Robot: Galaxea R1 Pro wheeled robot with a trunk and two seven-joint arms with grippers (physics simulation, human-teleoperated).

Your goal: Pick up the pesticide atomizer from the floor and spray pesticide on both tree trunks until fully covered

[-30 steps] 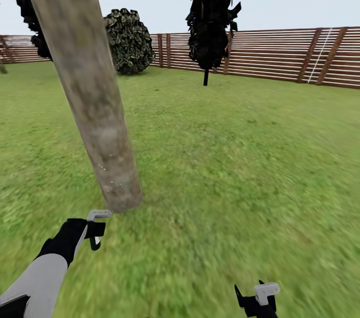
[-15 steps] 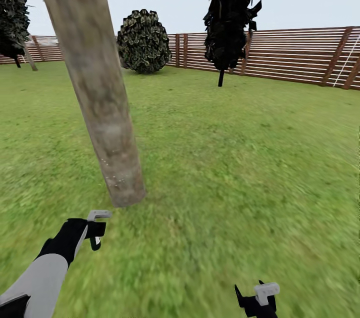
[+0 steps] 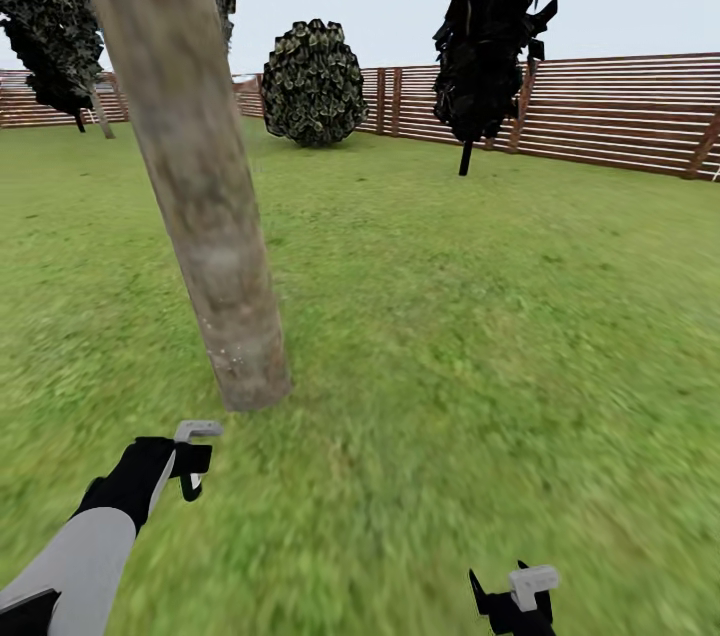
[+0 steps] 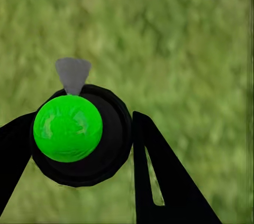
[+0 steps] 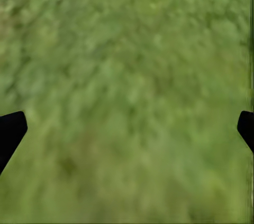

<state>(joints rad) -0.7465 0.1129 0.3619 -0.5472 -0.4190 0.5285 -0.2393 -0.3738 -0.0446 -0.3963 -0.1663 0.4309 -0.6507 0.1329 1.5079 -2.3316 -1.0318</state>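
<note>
Gripping the pesticide atomizer (image 4: 79, 134), the robot's left hand (image 3: 190, 461) hangs low over the floor (image 3: 480, 336) of the garden, just short of the foot of the nearest tree trunk (image 3: 195, 186). The left wrist view looks straight down on the sprayer: a bright green dome seated in a black round body, a small grey nozzle tab jutting from one side, the hand's two dark fingers (image 4: 159, 182) closed against the body's flanks. The right hand (image 3: 515, 596) hovers empty over bare grass, its fingertips spread wide apart at the margins of its own wrist view.

Judging by its look, the atomizer is a rigid, light plastic bottle with a smooth, rounded wall that could twist or slip in a two-finger pinch; the surest hold appears to be across the widest part of the body, as now, leaving the grey nozzle free to face the bark.

Beyond the hands, the mottled beige-grey trunk rises steeply out of the lawn, leaning across the head view and far wider than either hand. Farther back stand a round, dark shrub (image 3: 313, 83) and a near-black conifer (image 3: 495, 26), then the brown slatted fence (image 3: 620, 121) closing the lawn.
</note>
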